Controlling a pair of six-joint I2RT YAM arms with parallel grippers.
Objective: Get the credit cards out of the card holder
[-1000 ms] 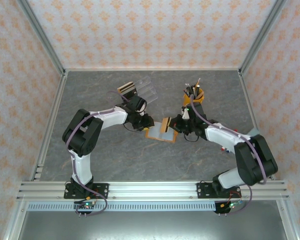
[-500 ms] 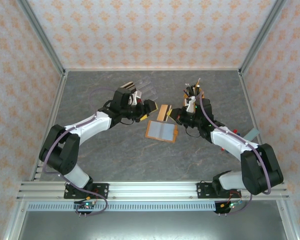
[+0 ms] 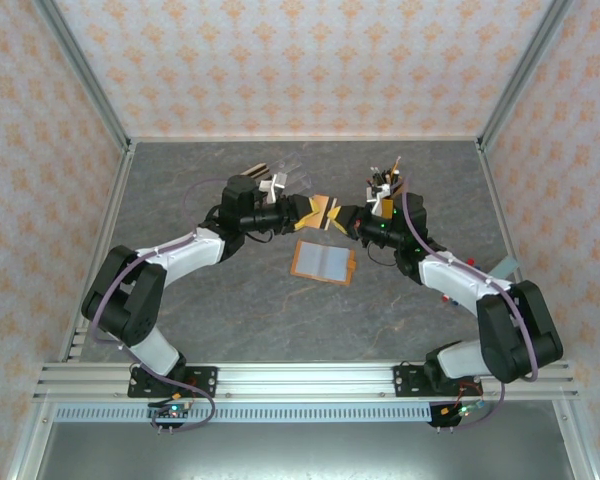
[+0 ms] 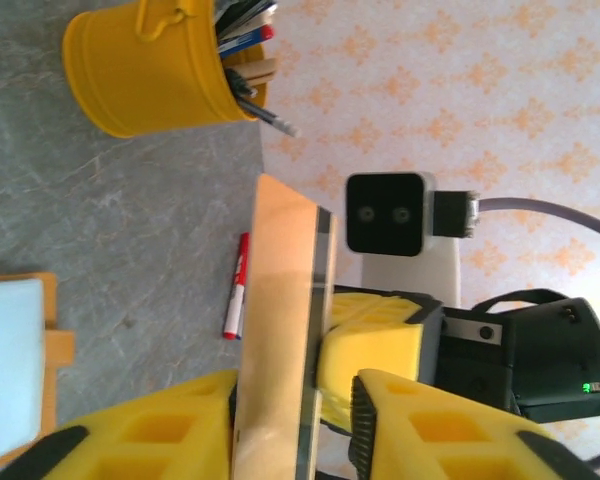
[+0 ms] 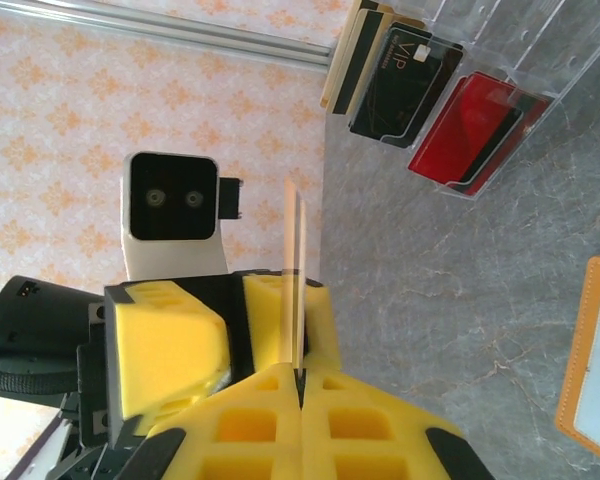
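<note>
1. The right jaws are clamping shut on a thin tan card (image 4: 280, 290), holding it upright and edge-on in the right wrist view.
2. The left jaws are sitting around the same card from the opposite side. One yellow pad (image 4: 150, 440) is lying against the card's face, and a dark gap is showing by the other pad. Cannot tell whether they are actually gripping it.
3. The two sets of jaws are meeting nose to nose above the counter (image 3: 230, 310), with the card between them.
4. The card holder (image 3: 323, 262) is lying open and flat on the counter, grey inside facing up with an orange rim. It is just nearer the arm bases than the jaws, and nothing is touching it.
5. A yellow bucket (image 4: 145, 70) of pens is standing behind the right arm, and a red marker (image 4: 236, 285) is lying on the counter near it.
6. A clear rack (image 5: 525, 60) behind the left arm is holding a black card (image 5: 405, 80) and a red card (image 5: 470, 130).
</note>
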